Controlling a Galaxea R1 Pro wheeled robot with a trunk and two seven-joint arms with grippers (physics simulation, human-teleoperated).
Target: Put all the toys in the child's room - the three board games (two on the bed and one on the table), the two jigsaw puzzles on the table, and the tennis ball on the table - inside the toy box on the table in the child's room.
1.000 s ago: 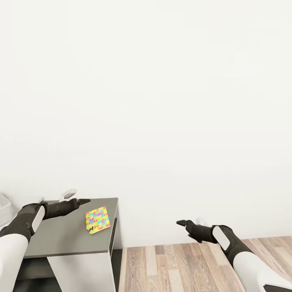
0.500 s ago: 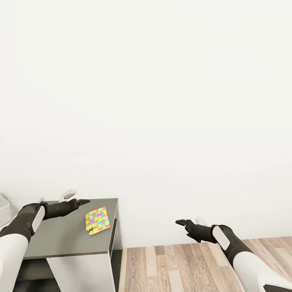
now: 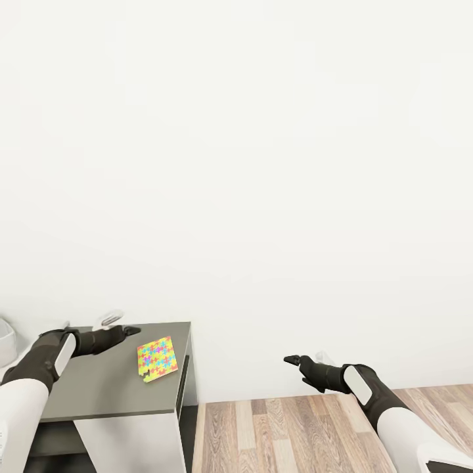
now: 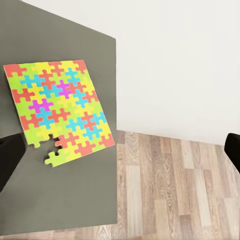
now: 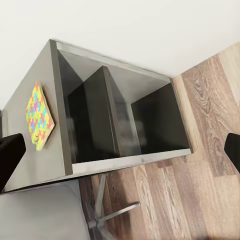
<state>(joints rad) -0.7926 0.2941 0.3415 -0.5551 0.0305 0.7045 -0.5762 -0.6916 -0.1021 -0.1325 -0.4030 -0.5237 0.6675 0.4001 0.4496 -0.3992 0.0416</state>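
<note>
Jigsaw puzzle [image 3: 157,358] flat on grey counter [image 3: 98,391]; left tool [image 3: 129,330], at its 10 o'clock, open, empty.

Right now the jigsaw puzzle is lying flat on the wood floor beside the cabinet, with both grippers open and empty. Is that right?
Not quite. The jigsaw puzzle lies flat on the dark grey cabinet top, near its edge, not on the floor; the left wrist view shows it plainly. The left gripper and right gripper are open and empty.
</note>
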